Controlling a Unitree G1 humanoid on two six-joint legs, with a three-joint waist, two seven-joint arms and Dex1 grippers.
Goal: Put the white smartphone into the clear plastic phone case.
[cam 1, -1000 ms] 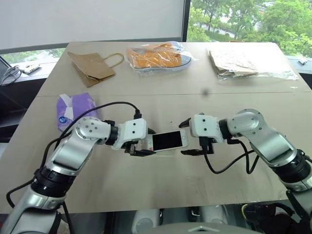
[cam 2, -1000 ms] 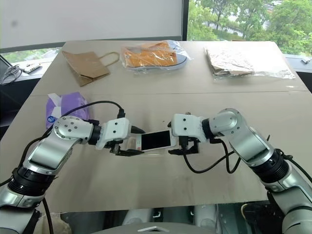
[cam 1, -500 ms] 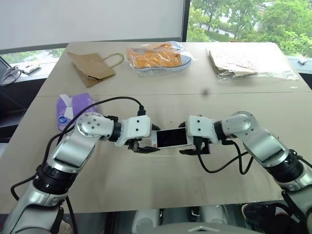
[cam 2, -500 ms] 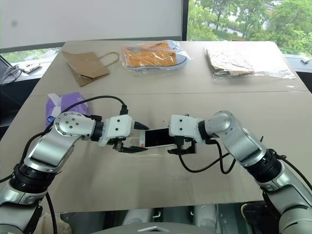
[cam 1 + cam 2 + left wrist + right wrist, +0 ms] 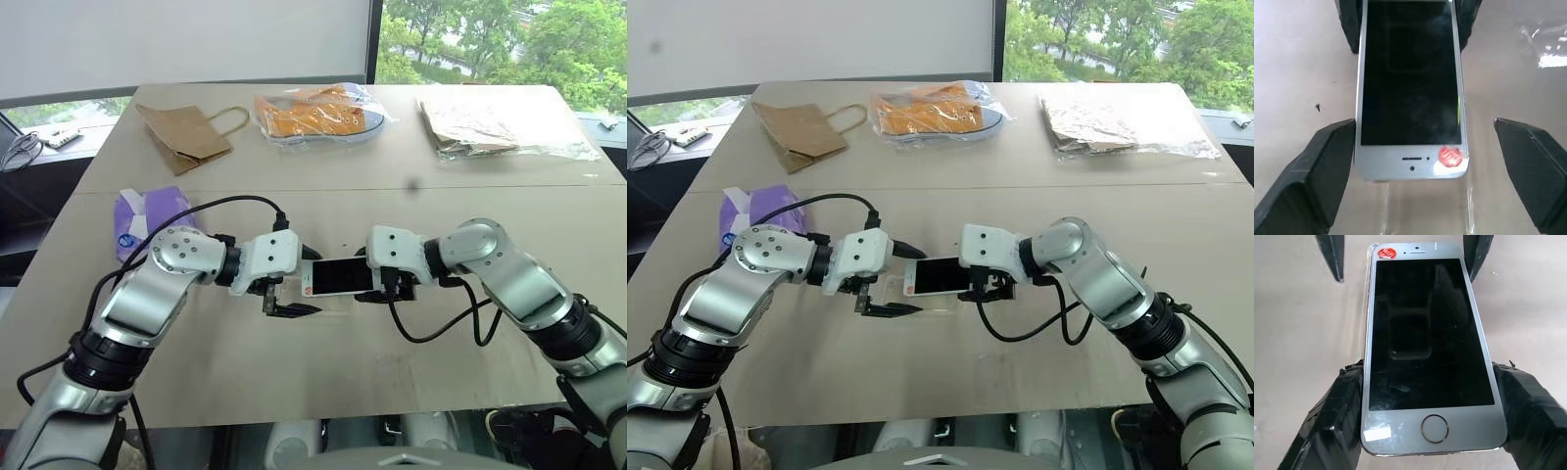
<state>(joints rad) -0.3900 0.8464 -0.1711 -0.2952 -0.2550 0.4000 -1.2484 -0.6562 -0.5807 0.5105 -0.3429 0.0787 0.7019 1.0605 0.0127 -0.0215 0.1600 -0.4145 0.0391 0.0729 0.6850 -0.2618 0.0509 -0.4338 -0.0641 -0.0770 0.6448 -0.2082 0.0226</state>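
Nearest you, above the front of the tan table point(image 5: 323, 382), the white smartphone with its black screen point(image 5: 338, 278) hangs level between your two grippers. Your right gripper point(image 5: 1430, 431) clamps its home-button end, both black fingers against the long edges. Your left gripper point(image 5: 284, 299) stands spread wide around the other end, one finger point(image 5: 1327, 166) touching the edge, the other clear of it. Just below the phone you can see the clear plastic phone case point(image 5: 328, 305) glinting on the table. Farther back lie a purple tissue pack point(image 5: 147, 217), a brown paper bag point(image 5: 186, 132) and clear bags point(image 5: 318, 113).
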